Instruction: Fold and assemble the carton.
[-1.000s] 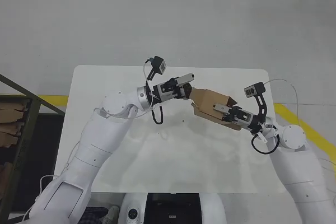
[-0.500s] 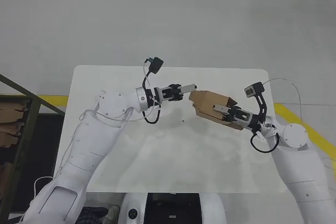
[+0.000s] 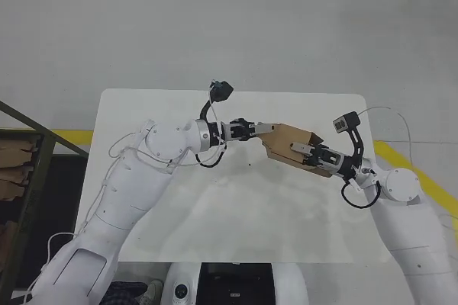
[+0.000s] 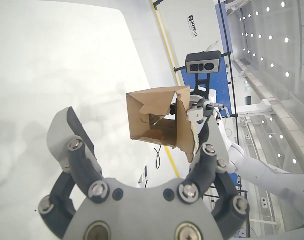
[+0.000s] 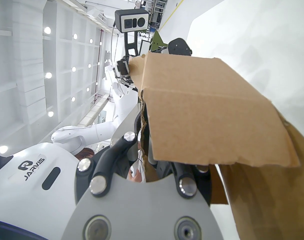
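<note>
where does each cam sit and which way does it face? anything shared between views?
Top view: above the arms, facing down at the table; both arms show, left gripper and right gripper both at the carton.
Left wrist view: on the left wrist, facing along its open fingers into the carton's open end.
Right wrist view: on the right wrist, facing along its gripper, shut on the carton's wall.
Shared: the carton in all three; each wrist view also shows the other's camera: right wrist camera, left wrist camera.

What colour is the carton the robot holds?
The carton is plain brown, best seen in the right wrist view.
</note>
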`<state>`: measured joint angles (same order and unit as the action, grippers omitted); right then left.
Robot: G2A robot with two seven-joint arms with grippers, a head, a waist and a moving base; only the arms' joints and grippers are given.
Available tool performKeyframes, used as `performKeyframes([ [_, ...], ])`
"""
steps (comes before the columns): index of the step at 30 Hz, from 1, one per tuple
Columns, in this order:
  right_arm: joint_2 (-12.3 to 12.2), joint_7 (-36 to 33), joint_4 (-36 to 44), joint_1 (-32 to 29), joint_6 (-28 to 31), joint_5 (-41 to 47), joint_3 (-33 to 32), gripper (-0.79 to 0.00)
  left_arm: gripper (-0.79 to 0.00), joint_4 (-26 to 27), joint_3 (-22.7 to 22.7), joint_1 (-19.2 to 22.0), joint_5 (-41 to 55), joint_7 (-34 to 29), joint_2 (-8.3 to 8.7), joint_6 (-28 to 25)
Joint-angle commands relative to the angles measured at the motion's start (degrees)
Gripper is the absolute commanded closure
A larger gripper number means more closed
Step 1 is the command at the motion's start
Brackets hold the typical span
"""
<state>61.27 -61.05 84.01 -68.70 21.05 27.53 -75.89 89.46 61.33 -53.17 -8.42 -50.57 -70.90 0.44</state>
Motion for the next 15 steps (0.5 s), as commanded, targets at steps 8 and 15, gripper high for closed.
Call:
performKeyframes([
  [8, -0.2, -1.5, 0.9, -0.5, 0.5, 2.0, -0.6, 0.0, -0.785, -0.8, -0.3, -0.3, -0.2, 0.1, 0.13, 0.6],
  [15, -0.3, -2.3, 1.5, -0.8, 0.9, 2.9, -0.9, 0.0, -0.785, -1.0, -0.9, -0.4, 0.2, 0.2, 0.09, 0.8],
])
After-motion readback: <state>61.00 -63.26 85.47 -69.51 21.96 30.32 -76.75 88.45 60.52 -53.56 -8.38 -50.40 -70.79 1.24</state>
